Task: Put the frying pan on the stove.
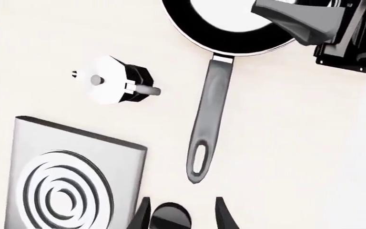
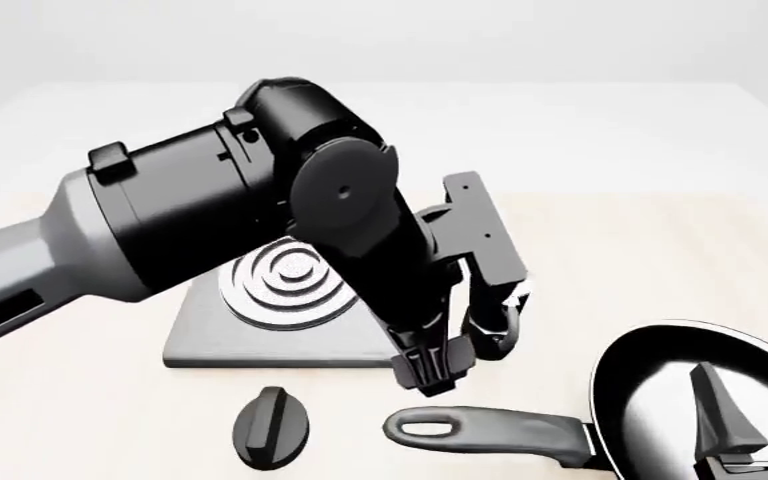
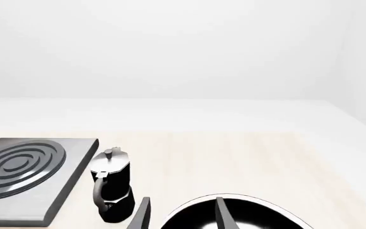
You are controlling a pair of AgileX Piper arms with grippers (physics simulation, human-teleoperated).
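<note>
The frying pan (image 2: 651,385) lies on the table at the front right, its long handle (image 2: 491,432) pointing left. It also shows in the left wrist view (image 1: 230,40) and the right wrist view (image 3: 247,214). The stove (image 2: 244,335) lies to the left, partly hidden by my left arm; it also shows in the wrist views (image 1: 116,157) (image 3: 24,167). My left gripper (image 2: 444,375) is open and empty, pointing down between the stove and the handle's loop end. My right gripper (image 2: 755,400) is open and empty, just above the pan; contact cannot be told.
A small black teardrop knob (image 2: 271,425) lies in front of the stove, left of the handle. A black-and-silver moka pot (image 3: 110,186) stands right of the stove, behind the pan; my left arm hides most of it in the front view.
</note>
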